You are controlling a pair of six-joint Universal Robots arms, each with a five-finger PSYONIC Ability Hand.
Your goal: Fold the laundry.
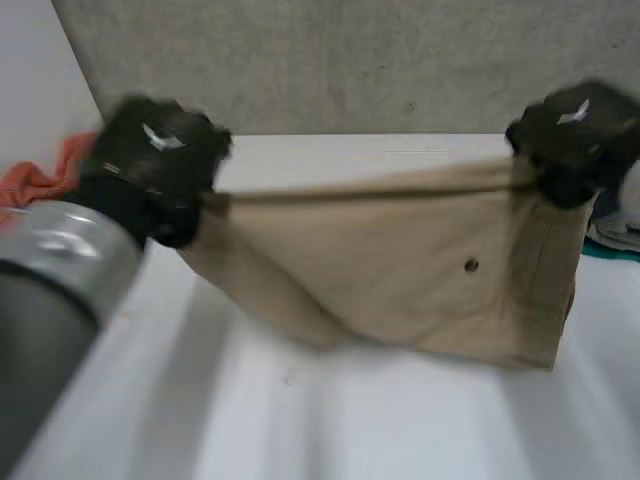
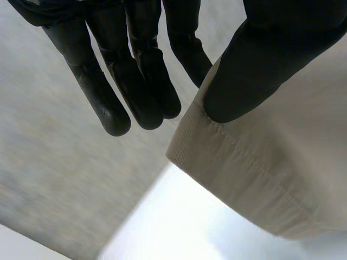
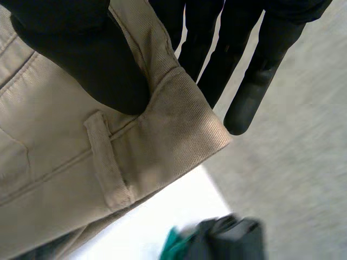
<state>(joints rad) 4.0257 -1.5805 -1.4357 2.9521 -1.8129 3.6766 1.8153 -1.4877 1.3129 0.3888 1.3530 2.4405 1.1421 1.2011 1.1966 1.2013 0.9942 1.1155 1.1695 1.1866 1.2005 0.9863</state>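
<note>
Nearest us, the white table (image 1: 350, 420) lies smooth and bare across its front, with wide room below the cloth. The grey, rounded left arm (image 1: 50, 300) comes in at the near left, and most of it is cut off.

Over the middle of the table hangs the beige garment (image 1: 400, 260), a sturdy twill pulled taut between the two hands, so its top edge runs almost straight from left to right. On the left it sags into a slanted fold, and on the right it drops to a squarer corner. A small dark button or rivet (image 1: 471, 265) sits on its right half. We cannot tell whether the lower edge touches the table or hangs just above it.

The left hand (image 1: 150, 170) grips the garment's top left corner. In the left wrist view its thumb presses on a stitched hem, catching the cloth against the closest finger, while the other fingers (image 2: 141, 81) reach straight past the hem, free.

The right hand (image 1: 575, 140) pinches the top right corner. In the right wrist view its thumb bears down on the ribbed waistband just above a belt loop (image 3: 108, 162), with the fingers (image 3: 244, 81) straight behind the cloth.

Farther back, a crumpled orange cloth (image 1: 40, 180) lies at the far left, half hidden by the left hand. A teal and dark bundle (image 1: 612, 240) sits at the right beyond the garment, and we cannot make out its shape. A grey speckled wall (image 1: 350, 60) closes the far side.
</note>
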